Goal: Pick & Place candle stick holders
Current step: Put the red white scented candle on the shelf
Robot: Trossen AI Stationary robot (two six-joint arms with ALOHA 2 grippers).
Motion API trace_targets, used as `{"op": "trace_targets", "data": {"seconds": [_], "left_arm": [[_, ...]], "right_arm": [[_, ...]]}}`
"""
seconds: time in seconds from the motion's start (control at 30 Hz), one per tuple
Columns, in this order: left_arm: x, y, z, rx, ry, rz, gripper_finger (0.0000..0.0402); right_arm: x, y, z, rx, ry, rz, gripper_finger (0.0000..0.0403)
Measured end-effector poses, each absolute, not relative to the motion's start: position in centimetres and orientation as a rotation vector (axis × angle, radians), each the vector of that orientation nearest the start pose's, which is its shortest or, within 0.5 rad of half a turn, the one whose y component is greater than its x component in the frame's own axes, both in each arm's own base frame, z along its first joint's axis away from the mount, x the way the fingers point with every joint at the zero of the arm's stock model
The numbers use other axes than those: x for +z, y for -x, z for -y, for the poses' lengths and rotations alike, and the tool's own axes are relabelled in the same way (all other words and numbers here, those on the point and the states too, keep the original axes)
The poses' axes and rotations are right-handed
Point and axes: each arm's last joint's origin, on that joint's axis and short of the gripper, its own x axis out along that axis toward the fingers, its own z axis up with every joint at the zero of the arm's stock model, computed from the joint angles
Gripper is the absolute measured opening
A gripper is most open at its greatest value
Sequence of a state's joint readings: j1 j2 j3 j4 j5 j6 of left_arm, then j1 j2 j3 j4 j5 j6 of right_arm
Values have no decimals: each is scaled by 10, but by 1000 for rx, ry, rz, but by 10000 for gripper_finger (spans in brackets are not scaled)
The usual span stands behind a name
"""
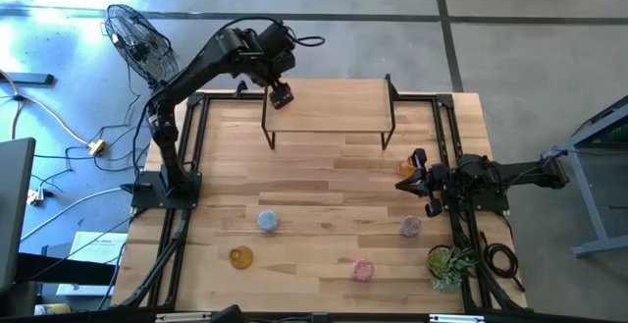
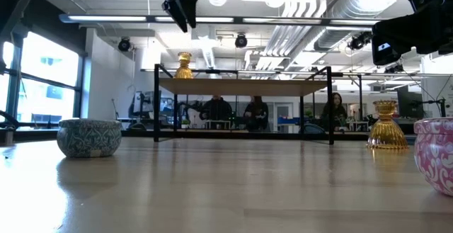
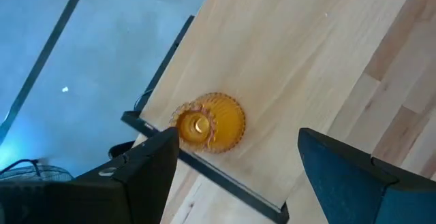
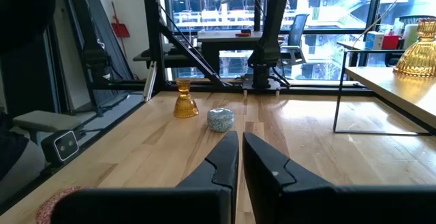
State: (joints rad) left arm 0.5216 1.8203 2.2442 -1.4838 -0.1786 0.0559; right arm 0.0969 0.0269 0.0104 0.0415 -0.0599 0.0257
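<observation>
Glass is the concern here: the candle stick holders look small, stiff, smooth and breakable, likely light, so a hold low around a narrow waist or across the rim seems safer than a pinch on a flared, ribbed skirt. One amber holder (image 3: 208,123) is standing on the raised wooden shelf (image 1: 329,105) near its left end, and the left gripper (image 1: 282,95) is hovering directly above it, clear of the glass, fingers spread wide and empty. The left arm is reaching up and over from its base at the table's left edge, wrist bent so the fingers are pointing down at the shelf. The right gripper (image 1: 417,178) is held up in the air at the table's right side, fingers pressed together on nothing, pointing across the boards. A second amber holder (image 1: 406,167) is standing just beside it. Below that, a pink holder (image 1: 410,227) is sitting near the right edge, another pink one (image 1: 363,269) nearer the front, the pale blue holder (image 1: 268,221) left of centre, and a third amber holder (image 1: 241,257) toward the front left. A potted plant (image 1: 448,262) is occupying the front right corner.
</observation>
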Motion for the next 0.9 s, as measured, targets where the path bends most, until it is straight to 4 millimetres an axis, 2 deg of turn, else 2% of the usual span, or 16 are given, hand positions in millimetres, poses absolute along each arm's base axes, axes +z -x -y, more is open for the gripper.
{"op": "trace_targets", "data": {"seconds": [0.1,0.27,0.53,0.73,0.9], "left_arm": [[440,-275,-163,595,141,-1113,296],[450,-268,-152,529,170,-1065,296],[475,-253,-107,294,193,-947,296],[500,-221,-71,339,110,-852,296],[501,-181,-48,438,60,-835,296]], "right_arm": [[169,-98,-11,157,-26,23,16],[169,-98,-11,157,-26,23,16],[169,-98,-11,157,-26,23,16],[169,-98,-11,157,-26,23,16],[169,-98,-11,157,-26,23,16]]}}
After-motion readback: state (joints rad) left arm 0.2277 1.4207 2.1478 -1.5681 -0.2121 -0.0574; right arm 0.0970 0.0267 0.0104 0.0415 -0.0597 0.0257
